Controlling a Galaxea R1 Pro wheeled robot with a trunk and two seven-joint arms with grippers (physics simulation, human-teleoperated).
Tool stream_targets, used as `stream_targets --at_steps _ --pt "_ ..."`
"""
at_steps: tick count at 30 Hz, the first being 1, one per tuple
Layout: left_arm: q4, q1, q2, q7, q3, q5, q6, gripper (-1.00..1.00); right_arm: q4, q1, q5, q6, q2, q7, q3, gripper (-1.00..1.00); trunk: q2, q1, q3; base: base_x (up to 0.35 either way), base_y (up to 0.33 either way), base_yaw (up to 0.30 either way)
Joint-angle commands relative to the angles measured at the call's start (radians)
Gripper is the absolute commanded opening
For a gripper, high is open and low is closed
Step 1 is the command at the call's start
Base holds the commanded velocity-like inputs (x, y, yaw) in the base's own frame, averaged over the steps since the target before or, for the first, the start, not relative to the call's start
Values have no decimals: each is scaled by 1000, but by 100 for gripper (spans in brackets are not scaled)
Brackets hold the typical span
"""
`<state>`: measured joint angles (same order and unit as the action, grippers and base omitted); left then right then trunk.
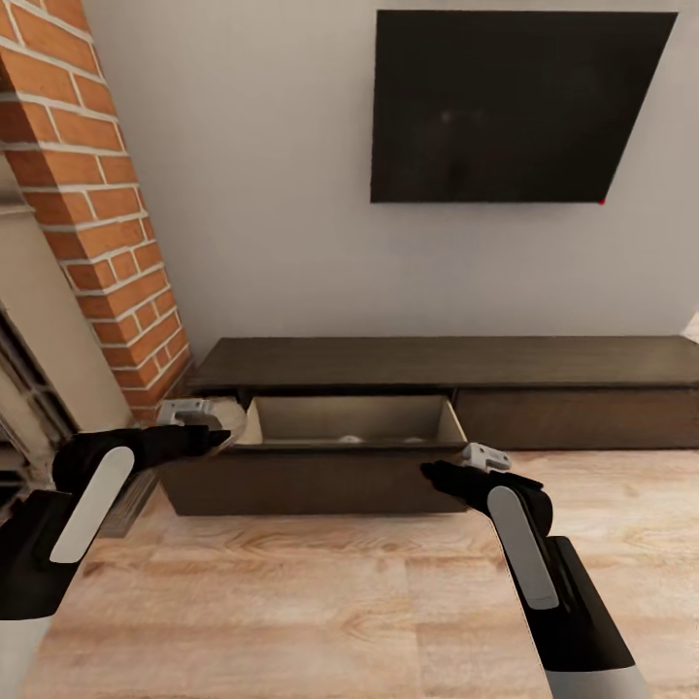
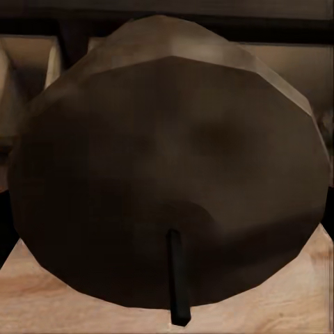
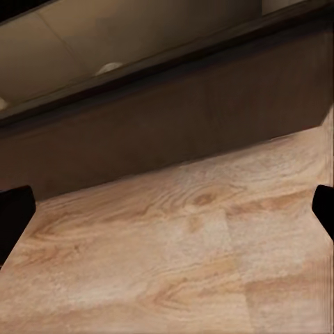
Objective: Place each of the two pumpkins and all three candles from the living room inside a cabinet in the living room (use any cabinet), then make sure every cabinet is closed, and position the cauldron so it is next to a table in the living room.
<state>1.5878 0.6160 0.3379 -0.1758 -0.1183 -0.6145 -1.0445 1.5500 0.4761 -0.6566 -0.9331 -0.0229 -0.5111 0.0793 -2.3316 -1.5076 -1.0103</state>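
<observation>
Tan-brown candle (image 2: 167, 174), dark wick, apparently clamped in left claw (image 1: 216, 434); right claw (image 1: 439, 474) apart, empty.

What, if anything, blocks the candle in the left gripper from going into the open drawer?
Nothing visible does. The left gripper holds the candle beside the left end of the cabinet's pulled-out drawer, whose top is open. Two pale tops already lie inside, yet bare drawer floor remains. Only the drawer's front wall has to be cleared.
</observation>
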Motion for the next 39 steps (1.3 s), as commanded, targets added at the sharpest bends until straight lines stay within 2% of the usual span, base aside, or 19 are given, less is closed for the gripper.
stream_targets --at_steps 1,21,28,30,32,39 --pt "2 1 1 -10 -1 -10 -3 -100 -2 1 -10 -1 0 -10 0 100 0 0 0 325 -116 -270" --pt "-17 3 1 -10 5 -6 -3 -100 -7 1 -7 -2 -1 -10 1 100 0 0 17 316 -122 -262" --pt "-162 6 0 -12 5 -7 -3 -100 4 1 -3 -15 0 -10 3 100 0 0 18 77 -25 -55" --pt "-218 9 0 -14 6 -9 -3 -100 7 1 -2 -34 0 -10 2 100 0 0 18 14 -5 -10" --pt "-335 12 0 -15 6 -12 -3 -100 9 1 -2 -50 0 -10 1 100 0 0 18 6 -2 -4" --pt "-504 34 -1 -19 7 -13 -3 -100 10 0 -2 -57 0 -10 1 100 0 0 18 1 0 -1"
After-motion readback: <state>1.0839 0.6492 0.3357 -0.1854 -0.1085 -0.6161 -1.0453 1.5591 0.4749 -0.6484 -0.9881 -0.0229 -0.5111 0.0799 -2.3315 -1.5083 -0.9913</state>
